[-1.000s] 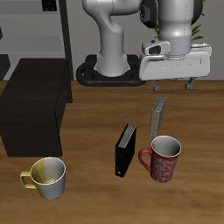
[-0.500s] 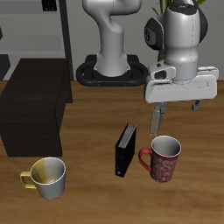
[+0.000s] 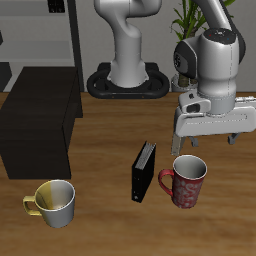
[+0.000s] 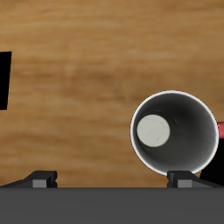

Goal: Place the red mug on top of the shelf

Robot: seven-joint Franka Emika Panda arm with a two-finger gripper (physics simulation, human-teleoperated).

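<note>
The dark red speckled mug with a pale grey inside (image 3: 184, 182) is seen upright on the wooden tabletop (image 3: 100, 210), just beside a small black upright book-like box (image 3: 144, 171). The pincer (image 3: 207, 143) is held above the mug's back rim with its fingers spread, nothing pinched between them. The large low black box-like shelf (image 3: 38, 125) is found well apart, and a yellow-and-white mug (image 3: 53, 203) is placed in front of it.
</note>
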